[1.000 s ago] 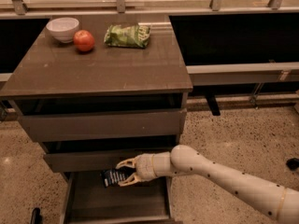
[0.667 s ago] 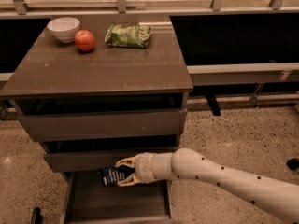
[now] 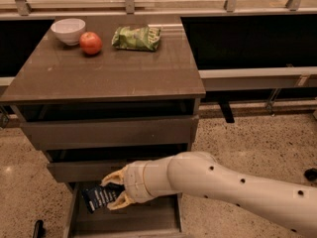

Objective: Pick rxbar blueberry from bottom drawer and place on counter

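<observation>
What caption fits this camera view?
Hand grips the rxbar above the open bottom drawer; bowl, apple, bag on the counter.

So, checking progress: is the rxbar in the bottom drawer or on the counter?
Neither: the rxbar blueberry is above the open bottom drawer, the gripper at its end; none on the counter.

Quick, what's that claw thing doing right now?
Gripper: closed on the small flat dark blue-black wrapped bar, above the grey-brown wooden bottom drawer.
</observation>
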